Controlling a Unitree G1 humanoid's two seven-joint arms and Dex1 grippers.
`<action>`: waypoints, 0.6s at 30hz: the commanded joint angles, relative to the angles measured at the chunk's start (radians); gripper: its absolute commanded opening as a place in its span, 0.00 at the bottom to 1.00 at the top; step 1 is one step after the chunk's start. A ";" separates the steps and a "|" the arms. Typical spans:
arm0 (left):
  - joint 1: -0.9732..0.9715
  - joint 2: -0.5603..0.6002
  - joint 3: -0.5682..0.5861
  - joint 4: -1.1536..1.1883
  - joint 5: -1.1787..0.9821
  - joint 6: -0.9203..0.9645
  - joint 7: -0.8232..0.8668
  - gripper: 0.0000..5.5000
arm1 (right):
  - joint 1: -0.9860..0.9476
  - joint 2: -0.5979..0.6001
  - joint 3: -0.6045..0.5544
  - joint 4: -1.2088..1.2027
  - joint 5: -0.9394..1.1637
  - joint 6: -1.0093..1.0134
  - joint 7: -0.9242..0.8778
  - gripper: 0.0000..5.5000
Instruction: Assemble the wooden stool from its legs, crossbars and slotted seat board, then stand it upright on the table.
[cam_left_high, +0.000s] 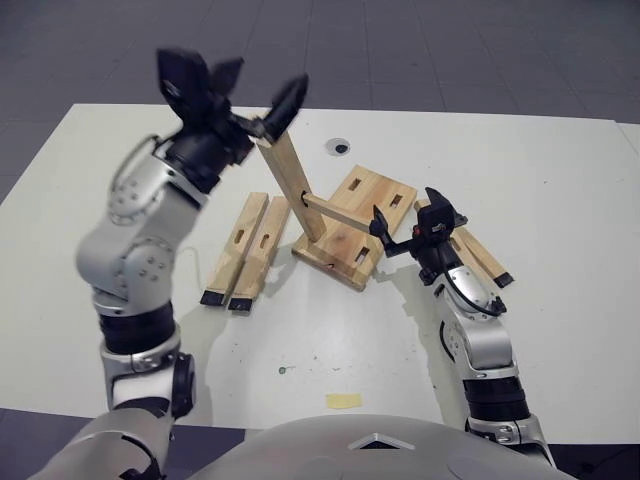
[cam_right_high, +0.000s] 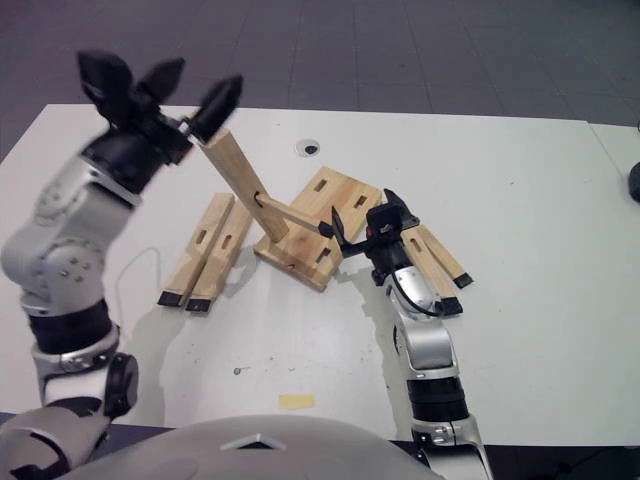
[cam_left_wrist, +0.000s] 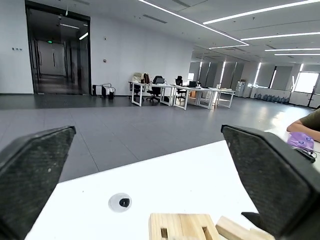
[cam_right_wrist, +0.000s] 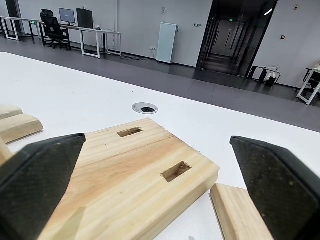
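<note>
Seat board (cam_left_high: 372, 192) lies flat near the middle of the white surface (cam_left_high: 540, 170), slots facing up. One leg (cam_left_high: 290, 180) stands in it on the nine o'clock side, leaning a little, and a crossbar (cam_left_high: 335, 213) sticks out of that leg toward three o'clock.

We see the left gripper (cam_left_high: 240, 88) raised just over the leg's top end, its fingers (cam_left_wrist: 35, 175) spread wide with nothing between them. We cannot tell whether one of them touches the wood. The right gripper (cam_left_high: 408, 215) sits low at three o'clock of the board, just beside the crossbar's free end, its fingers (cam_right_wrist: 35, 175) likewise spread wide and pinching nothing.

Two loose legs (cam_left_high: 245, 250) lie side by side at nine o'clock of the board. Another pair of legs (cam_left_high: 485, 258) lies at three o'clock, just beyond the right gripper. A round cable port (cam_left_high: 340, 147) sits at twelve o'clock and a yellow scrap (cam_left_high: 343, 401) at six o'clock.
</note>
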 joint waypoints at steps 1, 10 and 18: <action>-0.193 0.090 0.151 0.055 -0.149 0.083 0.050 0.98 | 0.018 0.002 -0.001 0.005 -0.002 0.001 -0.001 0.98; 0.270 0.236 -0.084 0.343 0.221 0.022 -0.067 0.98 | 0.039 0.002 -0.005 0.004 -0.004 -0.004 -0.007 0.98; 0.399 0.203 -0.228 0.307 0.327 -0.018 -0.169 0.98 | 0.069 0.006 -0.004 -0.018 -0.005 0.006 -0.016 0.98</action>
